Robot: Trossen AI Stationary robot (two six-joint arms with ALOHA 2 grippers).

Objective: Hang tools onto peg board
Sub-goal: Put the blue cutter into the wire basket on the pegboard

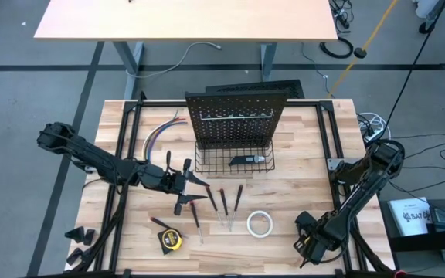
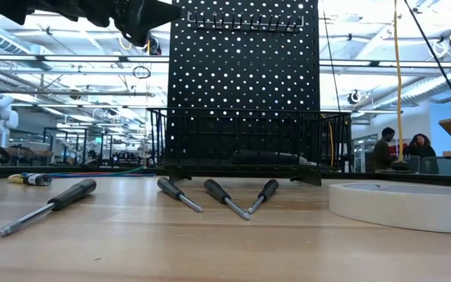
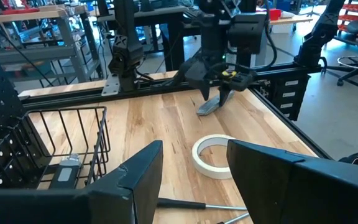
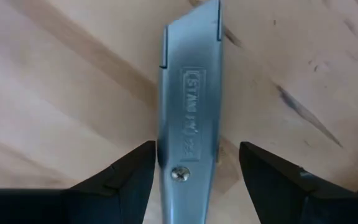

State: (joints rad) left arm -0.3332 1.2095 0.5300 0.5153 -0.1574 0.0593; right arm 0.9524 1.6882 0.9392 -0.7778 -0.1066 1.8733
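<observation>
The black peg board point(image 1: 238, 116) stands upright at the table's far middle, with a wire basket point(image 1: 234, 158) along its foot. Several slim screwdrivers point(image 1: 222, 202) lie on the table in front of it, with a white tape roll point(image 1: 259, 224) to their right and a yellow-black tape measure point(image 1: 170, 241) at the near left. My left gripper point(image 1: 195, 185) is open and empty, held above the screwdrivers. My right gripper point(image 4: 197, 149) is open at the near right, pointing down. Its fingers stand on either side of the grey utility knife point(image 4: 188, 112), which lies on the wood. My right gripper comes at the utility knife from above, its fingers across the knife's two long sides. One finger point(image 4: 135, 168) stands right against the knife's side point(image 4: 161, 155) and I cannot tell whether it touches. The other finger is clearly apart.
A dark and grey object point(image 1: 249, 160) lies in the basket. A bundle of coloured cables point(image 1: 164, 131) lies left of the peg board. A black frame rail point(image 1: 327, 139) runs along the table's sides. Bare wood lies between the tape roll and the right gripper.
</observation>
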